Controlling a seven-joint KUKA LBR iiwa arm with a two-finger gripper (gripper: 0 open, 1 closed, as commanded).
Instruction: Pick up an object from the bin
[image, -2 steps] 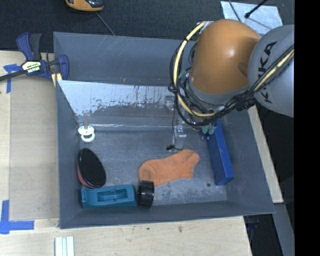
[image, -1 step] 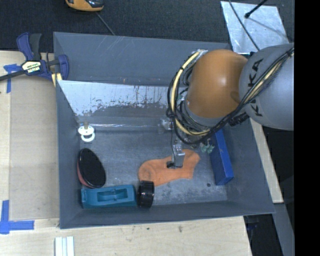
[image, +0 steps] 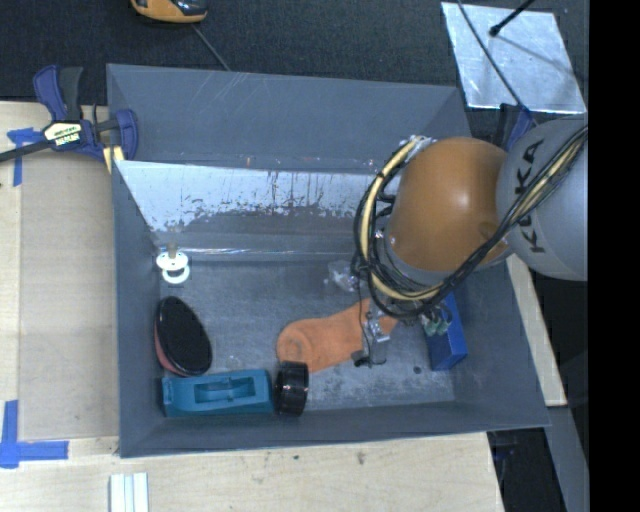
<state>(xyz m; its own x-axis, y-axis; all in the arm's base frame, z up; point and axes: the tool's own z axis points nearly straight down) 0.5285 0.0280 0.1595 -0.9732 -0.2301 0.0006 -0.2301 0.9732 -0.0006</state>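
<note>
Gripper: the gripper (image: 373, 347) hangs low over the bin (image: 300, 120) floor, right of centre, under the arm's orange cover (image: 450, 205).
Claw state: released or clenched, I cannot tell; the wrist and its cables hide too much of it.
Thing under it: an orange cloth (image: 315, 340), soft and flat, lies mid-floor towards the front wall; the gripper sits at its right end.
Contact: it looks to be touching or just above the cloth; a grip is not visible.
Neighbours: a blue block (image: 448, 342) lies just beside the gripper on the right, partly under the wrist. A black roll (image: 291, 388) sits just beside the cloth's left end.
Further off: a blue case (image: 215, 393), a black oval (image: 183, 338) and a white ring (image: 173, 265) lie on the left, well apart from the gripper.
Risk, slip: a pinch on only the edge of the limp cloth would likely let it slide out on the lift.
Risk, drag: the cloth's left end may pull the black roll along, since the two lie so close.
Risk, knock: any shift to the right may push the blue block against the wall.
Risk, miss: closing too high would catch nothing, the cloth being so flat.
Writing: "KUKA" reads in dark letters, turned sideways, on the grey arm (image: 555, 210).
Other labels: none can be read on the things in the bin.
</note>
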